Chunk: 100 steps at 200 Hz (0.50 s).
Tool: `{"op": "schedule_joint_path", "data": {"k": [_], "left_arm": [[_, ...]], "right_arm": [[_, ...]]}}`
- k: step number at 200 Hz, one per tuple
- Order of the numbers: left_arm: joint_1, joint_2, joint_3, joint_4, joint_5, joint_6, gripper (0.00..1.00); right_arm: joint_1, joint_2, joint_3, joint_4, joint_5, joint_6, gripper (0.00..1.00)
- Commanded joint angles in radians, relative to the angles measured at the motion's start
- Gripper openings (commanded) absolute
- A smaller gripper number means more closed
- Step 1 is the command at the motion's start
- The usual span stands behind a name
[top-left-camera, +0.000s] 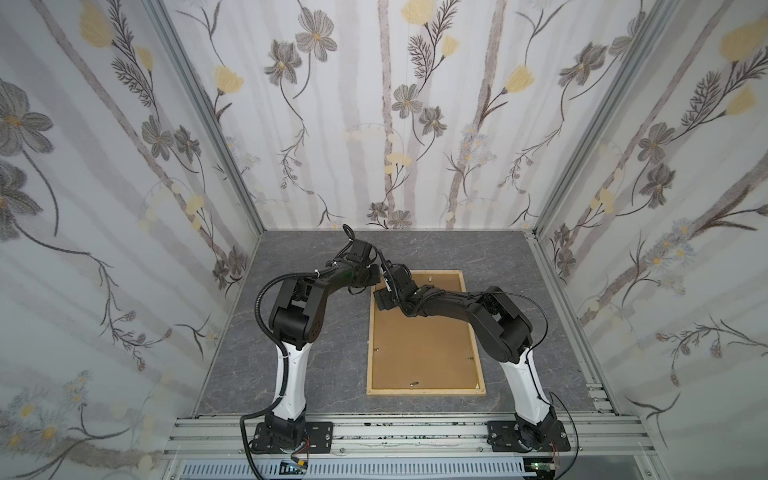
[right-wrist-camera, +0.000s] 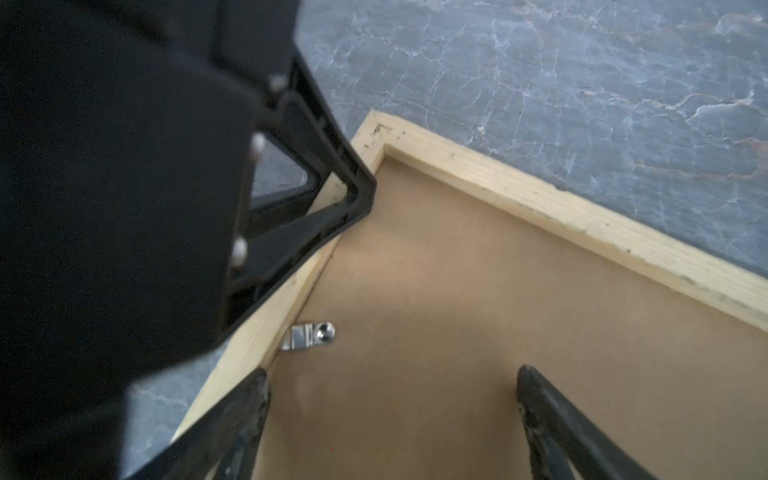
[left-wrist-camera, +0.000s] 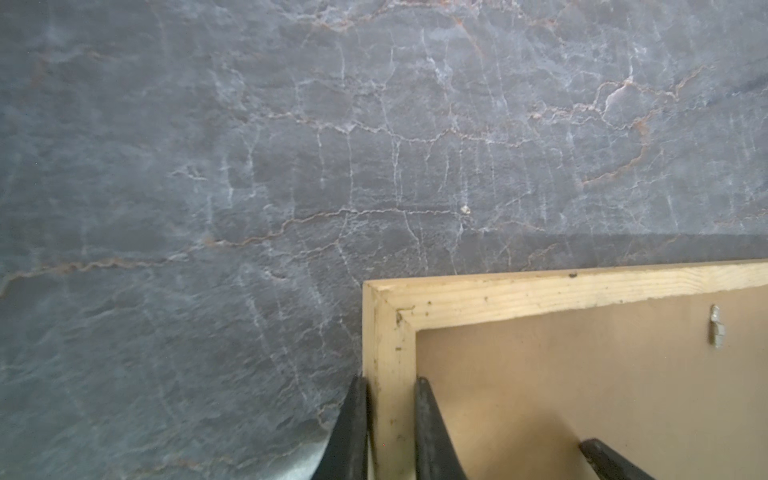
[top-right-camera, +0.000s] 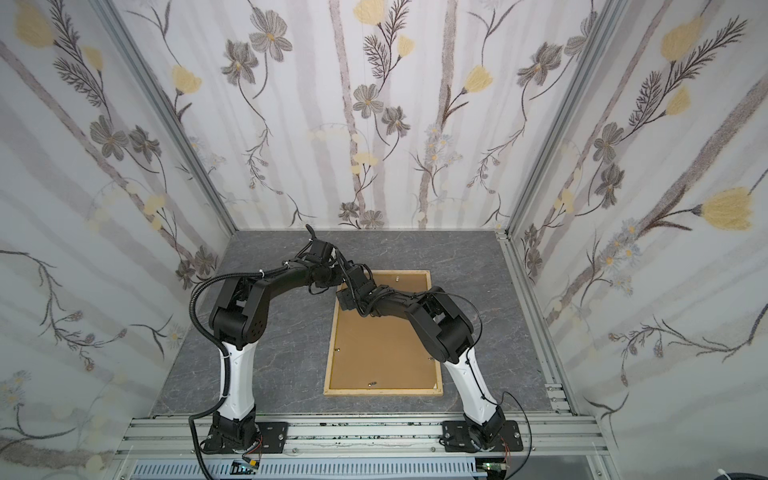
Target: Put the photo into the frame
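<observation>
- Left wrist view shows you the left gripper point(left-wrist-camera: 390, 384) closed on the frame point(left-wrist-camera: 540, 291): one black finger point(left-wrist-camera: 353, 415) stands outside the left wooden strip, on the table side. The second one stands inside the strip, over the brown backing panel point(left-wrist-camera: 582, 395), so the strip is pinched between them
- This grip is close to the far left corner of the frame, and in a top view you find the left gripper point(top-left-camera: 374, 276) at that same corner
- Both top views show the frame point(top-left-camera: 426, 392) lying flat on the grey marbled table point(top-left-camera: 332, 365), a little right of the middle. Its long sides run from near to far, its back side is up, and the backing panel point(top-left-camera: 424, 349) fills it
- The right gripper point(right-wrist-camera: 392, 372) is wide open and holds nothing. In the right wrist view one of its fingers point(right-wrist-camera: 249, 399) is just beside the left strip, and the second is well apart from it, over the backing panel point(right-wrist-camera: 457, 291)
- A small metal clip point(right-wrist-camera: 309, 336) sits on the panel at the left strip, near that finger
- A second metal clip point(left-wrist-camera: 717, 330) sits at the far strip
- At the near right corner of the frame point(top-right-camera: 382, 391) you see a small white corner point(top-left-camera: 476, 386) between panel and strip; you cannot tell which sheet it belongs to
- The right arm point(top-left-camera: 453, 301) reaches over the far part of the frame from the right side
</observation>
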Motion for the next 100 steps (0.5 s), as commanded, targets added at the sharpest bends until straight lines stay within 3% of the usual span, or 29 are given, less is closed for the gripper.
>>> {"op": "schedule_joint_path", "data": {"k": [1, 44, 100], "left_arm": [[0.000, 0.012, -0.024, -0.121, 0.029, -0.018, 0.14], [0.000, -0.004, -0.050, -0.103, 0.041, -0.022, 0.14], [0.009, -0.013, -0.064, -0.097, 0.038, -0.021, 0.14]], "right_arm": [[0.003, 0.038, 0.014, -0.034, 0.071, 0.000, 0.92], [0.007, 0.092, 0.066, -0.069, 0.057, 0.008, 0.91], [-0.004, -0.047, -0.024, -0.039, -0.062, 0.029, 0.91]]}}
